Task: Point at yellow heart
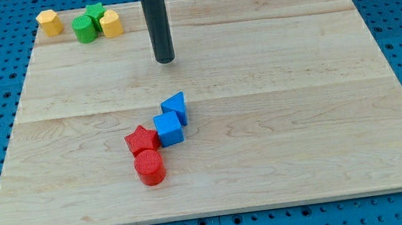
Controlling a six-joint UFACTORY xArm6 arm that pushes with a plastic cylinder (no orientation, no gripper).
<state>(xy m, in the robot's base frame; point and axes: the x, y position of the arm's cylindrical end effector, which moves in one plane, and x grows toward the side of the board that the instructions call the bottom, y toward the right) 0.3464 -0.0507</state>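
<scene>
Tool tip [165, 60] bare on board [301, 115], touching nothing, right of yellow heart [111, 23].

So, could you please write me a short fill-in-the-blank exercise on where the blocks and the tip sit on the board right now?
1. My tip stands to the view's ____ of the yellow heart.
2. The green cylinder sits between the yellow heart and the ____ hexagon.
3. The red cylinder lies just below the red ____.
4. The blue cube touches the blue ____.

Missing words: right; yellow; star; triangle
</scene>
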